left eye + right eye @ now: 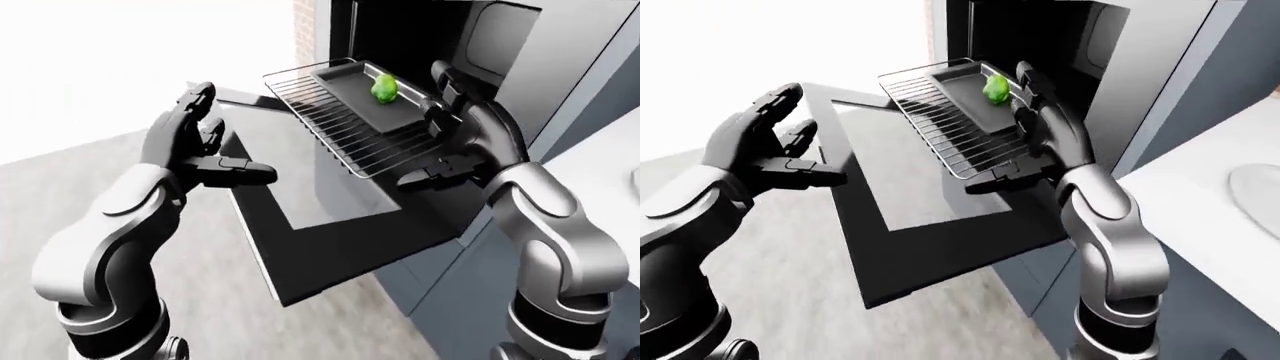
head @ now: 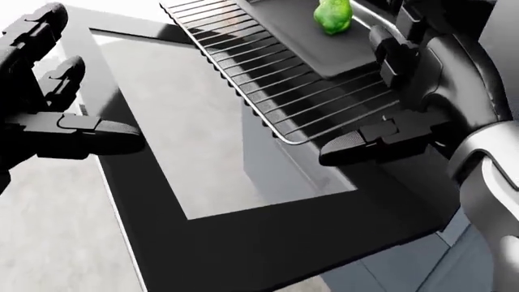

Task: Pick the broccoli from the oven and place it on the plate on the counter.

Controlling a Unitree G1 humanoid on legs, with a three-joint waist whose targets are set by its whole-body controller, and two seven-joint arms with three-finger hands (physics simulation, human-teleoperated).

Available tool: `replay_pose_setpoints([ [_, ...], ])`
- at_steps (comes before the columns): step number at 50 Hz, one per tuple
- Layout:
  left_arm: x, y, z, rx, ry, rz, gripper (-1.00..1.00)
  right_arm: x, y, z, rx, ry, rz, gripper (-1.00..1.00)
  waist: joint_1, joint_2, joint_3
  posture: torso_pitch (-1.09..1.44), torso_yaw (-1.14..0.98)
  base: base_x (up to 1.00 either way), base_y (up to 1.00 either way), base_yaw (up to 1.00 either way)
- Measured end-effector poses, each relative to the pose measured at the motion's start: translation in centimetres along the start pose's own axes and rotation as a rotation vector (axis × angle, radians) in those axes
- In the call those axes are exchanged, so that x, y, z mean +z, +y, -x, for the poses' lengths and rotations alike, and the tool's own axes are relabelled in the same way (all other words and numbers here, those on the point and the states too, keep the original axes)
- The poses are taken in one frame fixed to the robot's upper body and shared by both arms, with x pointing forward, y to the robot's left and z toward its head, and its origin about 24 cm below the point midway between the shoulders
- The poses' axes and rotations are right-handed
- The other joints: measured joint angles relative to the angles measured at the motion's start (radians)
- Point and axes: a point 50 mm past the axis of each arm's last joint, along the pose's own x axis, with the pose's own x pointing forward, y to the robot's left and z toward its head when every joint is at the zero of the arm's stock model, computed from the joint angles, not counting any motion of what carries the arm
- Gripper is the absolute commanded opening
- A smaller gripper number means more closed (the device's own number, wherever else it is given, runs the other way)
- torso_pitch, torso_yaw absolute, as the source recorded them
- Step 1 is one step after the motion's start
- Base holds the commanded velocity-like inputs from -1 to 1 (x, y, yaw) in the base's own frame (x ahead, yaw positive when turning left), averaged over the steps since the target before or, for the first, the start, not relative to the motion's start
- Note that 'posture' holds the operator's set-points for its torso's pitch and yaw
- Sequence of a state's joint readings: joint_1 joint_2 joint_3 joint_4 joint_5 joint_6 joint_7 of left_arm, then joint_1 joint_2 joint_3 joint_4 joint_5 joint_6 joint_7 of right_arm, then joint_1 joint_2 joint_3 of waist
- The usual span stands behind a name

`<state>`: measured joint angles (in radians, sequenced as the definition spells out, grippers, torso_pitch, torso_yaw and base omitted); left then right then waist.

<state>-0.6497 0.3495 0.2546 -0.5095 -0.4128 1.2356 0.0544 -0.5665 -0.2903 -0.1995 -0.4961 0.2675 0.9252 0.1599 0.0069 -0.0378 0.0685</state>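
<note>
step: reaching for broccoli (image 1: 383, 88) on tray (image 1: 352, 84) | right hand (image 1: 462, 139) hovering spread beside rack (image 1: 340, 127), empty | left hand (image 1: 195, 146) spread over door (image 1: 330, 232) | advice: approaching from above, closing gently

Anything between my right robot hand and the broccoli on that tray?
Nothing visible. The broccoli sits uncovered on the dark tray, on the pulled-out wire rack above the open oven door. The right robot hand hovers open beside the rack.

Bright flat render, upper left blown white, soft shadows, perhaps slight blur
</note>
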Motion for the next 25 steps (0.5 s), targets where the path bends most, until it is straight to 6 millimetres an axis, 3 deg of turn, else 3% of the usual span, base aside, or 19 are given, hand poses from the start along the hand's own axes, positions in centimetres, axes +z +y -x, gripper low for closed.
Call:
replay_pose_setpoints([
  [3, 0.2, -0.1, 0.1, -0.008, -0.012, -0.002, 1.00, -0.2, -0.1, 0.0, -0.011, 0.007, 0.000, 1.00, -0.007, 0.083, -0.014, 0.00, 0.00, 0.00, -0.27, 0.00],
  [5, 0.4, 0.4, 0.2, 0.012, -0.024, 0.000, 1.00, -0.3, 0.4, -0.1, 0.012, 0.006, -0.005, 1.00, 0.007, 0.074, -0.015, 0.00, 0.00, 0.00, -0.26, 0.00],
  [7, 0.3, 0.9, 0.2, 0.042, -0.017, 0.005, 1.00, -0.4, 1.1, -0.2, 0.048, 0.014, -0.007, 1.00, 0.014, 0.087, -0.033, 0.00, 0.00, 0.00, -0.26, 0.00],
  [9, 0.6, 1.1, 0.3, 0.054, -0.026, 0.002, 1.00, -0.1, 1.3, -0.2, 0.063, 0.000, -0.003, 1.00, 0.012, 0.083, -0.054, 0.00, 0.00, 0.00, -0.27, 0.00],
  [11, 1.1, 0.9, 0.4, 0.048, -0.049, -0.004, 1.00, 0.5, 1.2, -0.1, 0.059, -0.029, 0.004, 1.00, 0.009, 0.061, -0.061, 0.00, 0.00, 0.00, -0.18, 0.00],
  [14, 1.7, 0.8, 0.6, 0.037, -0.075, -0.010, 1.00, 1.0, 1.1, 0.0, 0.051, -0.061, 0.012, 1.00, 0.008, -0.002, -0.051, 0.00, 0.00, 0.00, -0.09, 0.00],
  [15, 1.8, 0.6, 0.6, 0.029, -0.081, -0.009, 1.00, 1.2, 1.0, 0.1, 0.045, -0.067, 0.018, 1.00, 0.002, -0.011, -0.046, 0.00, 0.00, 0.00, 0.00, 0.00],
  [18, 0.9, -0.3, 0.2, -0.023, -0.034, -0.005, 1.00, 0.6, 0.3, 0.4, 0.010, -0.041, 0.013, 1.00, -0.009, 0.017, -0.017, 0.00, 0.00, 0.00, 0.00, 0.67],
  [21, 0.3, -0.5, 0.0, -0.049, 0.013, -0.006, 1.00, -0.2, 0.3, 0.1, 0.003, 0.010, 0.004, 1.00, -0.003, 0.021, -0.026, 0.00, 0.00, 0.00, 0.00, 1.00],
  [25, 1.3, 0.6, 0.5, 0.009, -0.044, -0.005, 1.00, 0.5, 1.3, 0.0, 0.056, -0.019, 0.016, 1.00, 0.005, 0.044, -0.034, 0.00, 0.00, 0.00, 0.00, 1.00],
])
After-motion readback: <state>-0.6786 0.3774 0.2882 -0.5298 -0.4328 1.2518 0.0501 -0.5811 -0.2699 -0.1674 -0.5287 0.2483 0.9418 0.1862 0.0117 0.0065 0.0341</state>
